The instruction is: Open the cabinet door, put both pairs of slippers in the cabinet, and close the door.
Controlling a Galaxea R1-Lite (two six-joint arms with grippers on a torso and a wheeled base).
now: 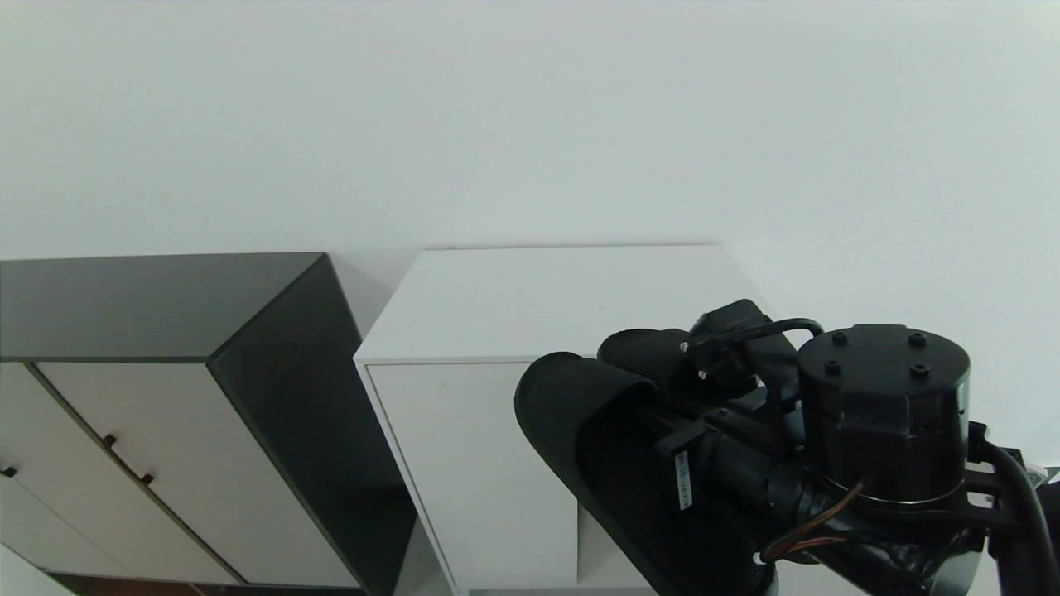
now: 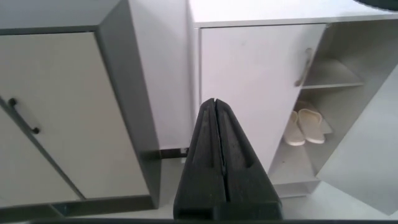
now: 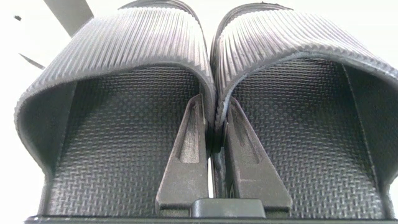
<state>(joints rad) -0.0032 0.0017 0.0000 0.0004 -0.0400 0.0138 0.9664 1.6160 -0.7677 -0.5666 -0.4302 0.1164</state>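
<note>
My right gripper (image 3: 214,127) is shut on a pair of black ribbed slippers (image 3: 205,81), pinching the two inner edges together. In the head view the black slippers (image 1: 580,430) hang in front of the white cabinet (image 1: 530,306), at my right arm's end. The left wrist view shows the white cabinet's door (image 2: 258,87) swung open, with a pair of white slippers (image 2: 308,124) lying on its bottom shelf. My left gripper (image 2: 216,106) is shut with nothing in it, held in front of that cabinet.
A dark cabinet (image 1: 157,306) with pale doors and small black handles stands close to the left of the white one. A plain white wall rises behind both. The white cabinet has an upper shelf (image 2: 333,74) above the white slippers.
</note>
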